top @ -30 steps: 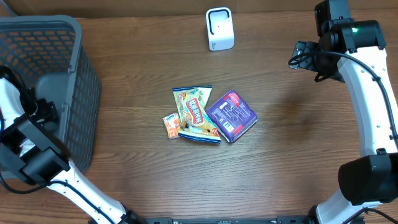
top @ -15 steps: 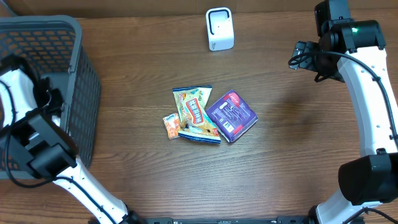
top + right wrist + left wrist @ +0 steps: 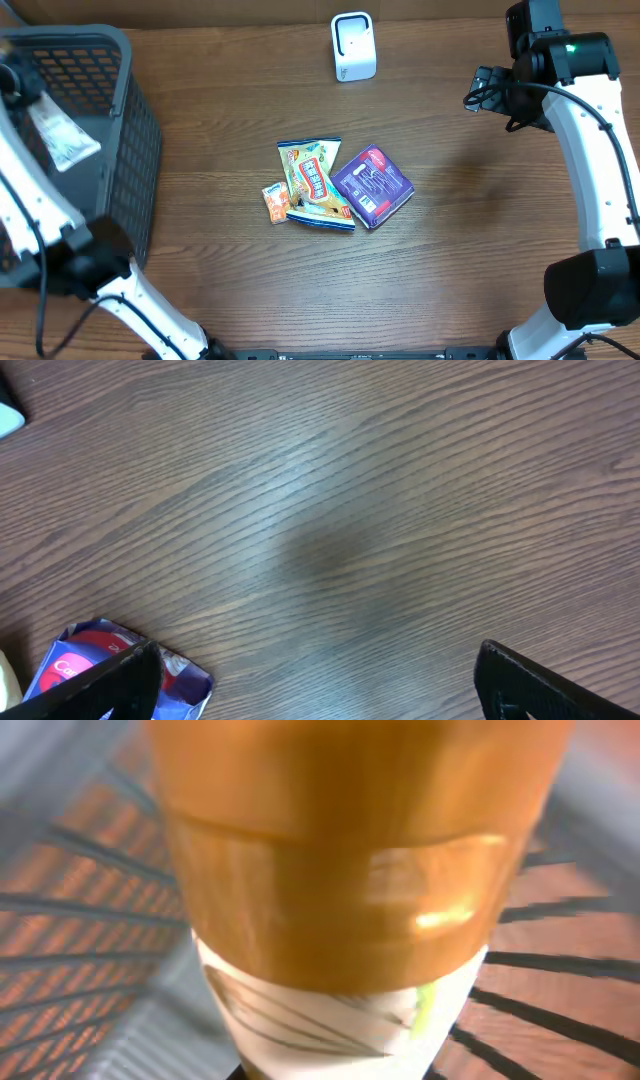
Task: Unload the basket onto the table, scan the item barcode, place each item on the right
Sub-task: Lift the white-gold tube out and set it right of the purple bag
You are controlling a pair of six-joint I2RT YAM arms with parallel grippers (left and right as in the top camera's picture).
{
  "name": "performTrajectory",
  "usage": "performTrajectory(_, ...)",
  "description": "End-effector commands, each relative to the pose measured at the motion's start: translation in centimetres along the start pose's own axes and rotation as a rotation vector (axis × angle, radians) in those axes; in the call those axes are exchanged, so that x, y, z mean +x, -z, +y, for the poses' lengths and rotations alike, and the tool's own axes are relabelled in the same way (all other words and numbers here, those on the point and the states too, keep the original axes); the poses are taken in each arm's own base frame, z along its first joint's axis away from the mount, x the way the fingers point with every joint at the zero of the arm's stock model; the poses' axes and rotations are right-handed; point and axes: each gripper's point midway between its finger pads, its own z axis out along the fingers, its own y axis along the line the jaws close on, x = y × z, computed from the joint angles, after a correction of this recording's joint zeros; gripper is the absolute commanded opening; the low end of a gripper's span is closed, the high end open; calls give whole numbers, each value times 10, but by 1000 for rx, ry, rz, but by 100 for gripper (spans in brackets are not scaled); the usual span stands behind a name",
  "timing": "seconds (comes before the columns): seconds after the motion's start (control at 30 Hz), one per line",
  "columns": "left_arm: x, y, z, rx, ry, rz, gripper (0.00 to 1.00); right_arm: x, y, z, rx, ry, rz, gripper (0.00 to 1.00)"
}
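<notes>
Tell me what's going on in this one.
The left pincer is shut on a white tube, holding it over the grey basket. The right pincer hangs open above the table, empty. A snack bag, a purple pouch and a small orange packet lie mid-table; the white scanner stands at the far edge.

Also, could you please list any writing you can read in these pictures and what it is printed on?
"Ca": cut-off white letters on the purple packet, right wrist view; its overhead print is too small to read.
Snack bag: lettering too small to read.
Orange sachet: too small.
White tube: blurred, unreadable.
Scanner: no text visible.
</notes>
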Motion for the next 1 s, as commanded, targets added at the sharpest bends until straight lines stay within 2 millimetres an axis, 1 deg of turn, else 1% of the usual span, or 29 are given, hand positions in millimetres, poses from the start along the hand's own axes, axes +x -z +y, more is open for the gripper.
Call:
performTrajectory(0.0, -12, 144, -64, 306, -13, -263, 4, -4, 3, -2, 4, -8, -17, 100)
performTrajectory(0.03, -6, 163, -81, 383, -42, -279, 4, -4, 3, -2, 4, -8, -17, 100)
performTrajectory(0.07, 5, 186, -106, 484, -86, -288, 4, -4, 3, -2, 4, -8, -17, 100)
performTrajectory(0.13, 30, 216, -152, 631, -175, -270, 4, -4, 3, -2, 4, -8, -17, 100)
performTrajectory(0.2, 56, 224, -193, 709, -241, -207, 4, -4, 3, -2, 4, -8, -17, 100)
performTrajectory(0.23, 73, 225, -218, 752, -288, -160, 4, -4, 3, -2, 4, -8, -17, 100)
performTrajectory(0.27, 94, 224, -247, 798, -342, -100, 4, -4, 3, -2, 4, -8, -17, 100)
performTrajectory(0.3, 111, 220, -270, 823, -378, -47, 4, -4, 3, -2, 4, -8, -17, 100)
performTrajectory(0.33, 126, 215, -287, 833, -402, -2, 4, -4, 3, -2, 4, -8, -17, 100)
performTrajectory(0.37, 146, 207, -310, 833, -435, 54, 4, -4, 3, -2, 4, -8, -17, 100)
performTrajectory(0.4, 165, 194, -331, 817, -471, 103, 4, -4, 3, -2, 4, -8, -17, 100)
performTrajectory(0.43, 189, 176, -355, 783, -516, 156, 4, -4, 3, -2, 4, -8, -17, 100)
performTrajectory(0.47, 203, 164, -367, 761, -528, 192, 4, -4, 3, -2, 4, -8, -17, 100)
performTrajectory(0.5, 224, 148, -385, 743, -542, 255, 4, -4, 3, -2, 4, -8, -17, 100)
performTrajectory(0.57, 264, 117, -414, 715, -553, 365, 4, -4, 3, -2, 4, -8, -17, 100)
performTrajectory(0.6, 278, 107, -425, 713, -553, 403, 4, -4, 3, -2, 4, -8, -17, 100)
performTrajectory(0.63, 297, 97, -440, 726, -544, 457, 4, -4, 3, -2, 4, -8, -17, 100)
performTrajectory(0.7, 331, 88, -469, 788, -546, 541, 4, -4, 3, -2, 4, -8, -17, 100)
performTrajectory(0.77, 358, 81, -491, 831, -543, 597, 4, -4, 3, -2, 4, -8, -17, 100)
performTrajectory(0.8, 373, 73, -500, 819, -525, 622, 4, -4, 3, -2, 4, -8, -17, 100)
performTrajectory(0.83, 393, 61, -508, 784, -497, 659, 4, -4, 3, -2, 4, -8, -17, 100)
performTrajectory(0.87, 406, 53, -512, 765, -484, 686, 4, -4, 3, -2, 4, -8, -17, 100)
performTrajectory(0.9, 428, 41, -517, 735, -478, 723, 4, -4, 3, -2, 4, -8, -17, 100)
performTrajectory(0.93, 434, 38, -518, 728, -478, 731, 4, -4, 3, -2, 4, -8, -17, 100)
performTrajectory(0.97, 448, 30, -519, 706, -480, 751, 4, -4, 3, -2, 4, -8, -17, 100)
